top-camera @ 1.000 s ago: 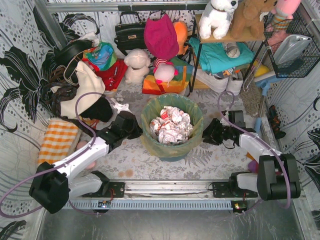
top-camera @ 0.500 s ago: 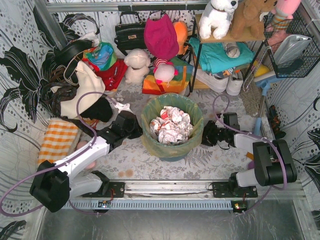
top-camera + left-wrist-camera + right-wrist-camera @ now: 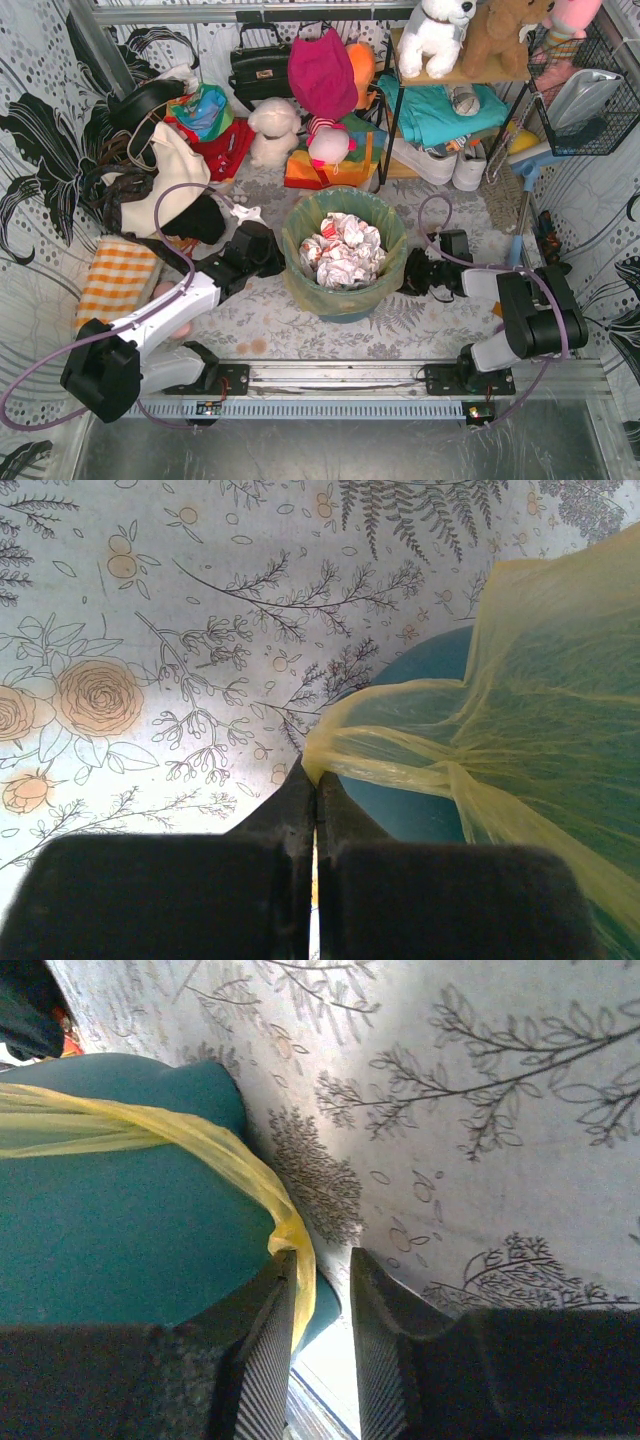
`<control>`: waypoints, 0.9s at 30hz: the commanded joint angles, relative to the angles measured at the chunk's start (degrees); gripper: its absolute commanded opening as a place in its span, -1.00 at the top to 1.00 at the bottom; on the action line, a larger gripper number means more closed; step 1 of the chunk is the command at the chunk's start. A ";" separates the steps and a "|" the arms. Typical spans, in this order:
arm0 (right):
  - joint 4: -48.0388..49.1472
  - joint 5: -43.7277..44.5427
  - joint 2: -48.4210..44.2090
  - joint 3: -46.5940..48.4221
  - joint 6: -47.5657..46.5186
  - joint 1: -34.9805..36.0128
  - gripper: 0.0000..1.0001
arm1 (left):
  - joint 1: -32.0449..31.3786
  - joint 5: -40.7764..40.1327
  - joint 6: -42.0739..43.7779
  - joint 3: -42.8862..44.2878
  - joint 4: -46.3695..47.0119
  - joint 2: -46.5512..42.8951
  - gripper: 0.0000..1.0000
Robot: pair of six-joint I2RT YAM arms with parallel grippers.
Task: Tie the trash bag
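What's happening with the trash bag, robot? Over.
Left gripper jaws shut on trash bag rim. Right gripper jaws open, strand between. Bag untied, in bin. Nothing blocking.

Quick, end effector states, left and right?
Left end effector: closed, pinching the trash bag at its edge.
Right end effector: open, a strand of the bag in its gap, not clamped.

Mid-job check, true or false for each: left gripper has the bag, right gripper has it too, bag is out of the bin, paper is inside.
The left gripper is shut on the trash bag edge: true.
The right gripper is shut on the bag: false; its jaws stand apart, with a bag strand against one finger.
The bag is out of the bin: false; it sits in the bin, draped over the rim.
Crumpled paper lies inside the bag: true.
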 commanded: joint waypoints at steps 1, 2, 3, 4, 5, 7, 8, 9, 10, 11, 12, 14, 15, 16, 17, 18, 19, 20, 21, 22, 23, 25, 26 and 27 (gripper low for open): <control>4.36 -0.45 1.91 -1.95 1.60 0.31 0.51 | 0.22 0.89 0.49 1.30 3.53 0.27 1.00; 4.50 -0.37 1.91 -2.10 1.61 0.31 0.58 | 0.18 0.91 0.45 1.23 3.48 0.15 1.00; 4.51 -0.18 1.71 -2.31 1.66 0.31 0.64 | 0.18 0.74 0.41 1.11 3.48 0.11 1.00; 4.48 0.12 1.36 -2.45 1.69 0.31 0.72 | 0.17 0.62 0.45 1.01 3.39 -0.06 1.00; 4.16 0.60 0.95 -2.51 1.58 0.31 0.79 | 0.17 0.50 0.48 0.95 3.29 -0.18 1.00; 2.63 1.68 -0.11 -2.40 1.37 0.31 0.93 | 0.17 0.34 0.49 0.79 3.21 -0.35 1.00; 1.27 2.46 -0.93 -2.19 0.94 0.31 1.00 | 0.17 0.24 0.49 0.73 3.07 -0.44 1.00; 0.16 3.37 -1.87 -2.07 0.71 0.24 1.00 | 0.17 0.03 0.49 0.72 2.92 -0.57 1.00; -1.65 4.61 -2.91 -1.77 0.11 0.21 1.00 | 0.17 -0.23 0.49 0.66 2.79 -0.75 1.00; -4.14 6.21 -4.09 -1.08 -0.77 0.22 1.00 | 0.20 -0.49 0.44 0.64 2.64 -0.82 1.00; -7.16 8.09 -5.27 -0.35 -1.65 0.22 1.00 | 0.17 -0.76 0.43 0.53 2.46 -1.00 1.00; -13.93 13.70 -8.34 1.85 -4.54 0.22 1.00 | 0.20 -1.35 0.46 0.30 2.17 -1.36 1.00; -17.32 16.12 -9.40 3.04 -6.21 0.22 1.00 | 0.17 -1.57 0.44 0.16 2.00 -1.52 1.00; -21.59 19.00 -10.98 4.16 -7.92 0.22 1.00 | 0.17 -1.89 0.40 0.07 1.85 -1.78 1.00; -24.50 22.09 -12.27 5.28 -9.49 0.22 1.00 | 0.17 -2.17 0.42 -0.14 1.79 -1.92 1.00; -27.02 24.98 -13.44 6.33 -11.57 0.26 1.00 | 0.19 -2.28 0.43 -0.18 1.72 -1.98 1.00; -29.96 27.95 -14.34 7.29 -12.82 0.22 1.00 | 0.17 -2.44 0.42 -0.37 1.78 -1.99 1.00; -32.48 30.90 -15.64 8.21 -14.17 0.22 1.00 | 0.17 -2.52 0.40 -0.44 1.69 -1.84 1.00; -34.64 33.66 -16.38 9.02 -15.30 0.22 1.00 | 0.17 -2.68 0.48 -0.41 1.55 -1.69 1.00; -36.69 36.05 -16.99 9.86 -16.37 0.22 1.00 | 0.17 -2.83 0.48 -0.38 1.28 -1.56 1.00; -38.50 38.18 -17.40 10.56 -17.21 0.22 1.00 | 0.19 -2.98 0.49 -0.33 0.90 -1.55 1.00; -41.93 42.43 -18.00 11.98 -18.57 0.22 1.00 | 0.18 -3.52 0.78 -0.19 0.29 -1.51 1.00; -43.22 44.52 -18.10 12.73 -19.18 0.22 1.00 | 0.17 -3.95 0.83 -0.07 -0.08 -1.55 1.00; -44.85 46.45 -18.28 13.42 -19.50 0.22 1.00 | 0.23 -4.25 0.97 0.02 -0.39 -1.62 1.00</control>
